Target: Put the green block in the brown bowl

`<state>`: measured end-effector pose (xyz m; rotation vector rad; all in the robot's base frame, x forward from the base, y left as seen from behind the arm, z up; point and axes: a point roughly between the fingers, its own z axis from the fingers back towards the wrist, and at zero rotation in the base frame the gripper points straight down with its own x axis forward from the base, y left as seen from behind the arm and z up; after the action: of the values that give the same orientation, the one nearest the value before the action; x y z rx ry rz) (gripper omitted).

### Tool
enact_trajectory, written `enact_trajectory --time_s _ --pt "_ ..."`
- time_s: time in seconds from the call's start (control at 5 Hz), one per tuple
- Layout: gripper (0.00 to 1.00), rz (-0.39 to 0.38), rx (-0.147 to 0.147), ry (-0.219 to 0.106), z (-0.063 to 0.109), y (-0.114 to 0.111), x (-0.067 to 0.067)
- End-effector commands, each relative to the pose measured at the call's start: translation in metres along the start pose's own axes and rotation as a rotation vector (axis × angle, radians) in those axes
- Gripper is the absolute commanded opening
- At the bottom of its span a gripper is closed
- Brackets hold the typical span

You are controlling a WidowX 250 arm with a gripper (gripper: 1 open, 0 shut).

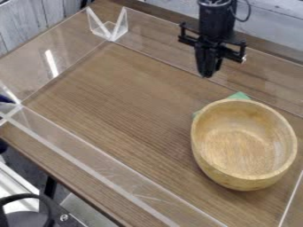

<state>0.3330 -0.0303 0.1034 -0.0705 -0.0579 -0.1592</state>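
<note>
The green block (pixel 238 97) lies on the wooden table, just behind the far rim of the brown bowl (pixel 199 135), and only a small sliver of it shows. The bowl stands at the right with nothing inside. My gripper (pixel 211 71) hangs above the table, behind and to the left of the block. Its fingers are pressed together and hold nothing. It touches neither the block nor the bowl.
A low clear plastic wall (pixel 71 142) runs around the wooden table top (pixel 119 97). A clear plastic bracket (pixel 106 25) stands at the back left corner. The table's front edge drops off at the lower left.
</note>
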Motion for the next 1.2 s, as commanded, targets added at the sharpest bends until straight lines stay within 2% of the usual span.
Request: enact_trajectory --time_s 0.0,0.2,0.6,1.0 --pt "0.00 -0.043 -0.008 -0.061 0.021 -0.019 -0.005" --pt "0.00 -0.095 -0.022 -0.045 0.013 -0.039 -0.018" --pt "0.00 -0.147 -0.045 0.007 -0.017 -0.057 -0.044" --pt "0.00 -0.186 -0.063 0.052 -0.048 -0.070 -0.057"
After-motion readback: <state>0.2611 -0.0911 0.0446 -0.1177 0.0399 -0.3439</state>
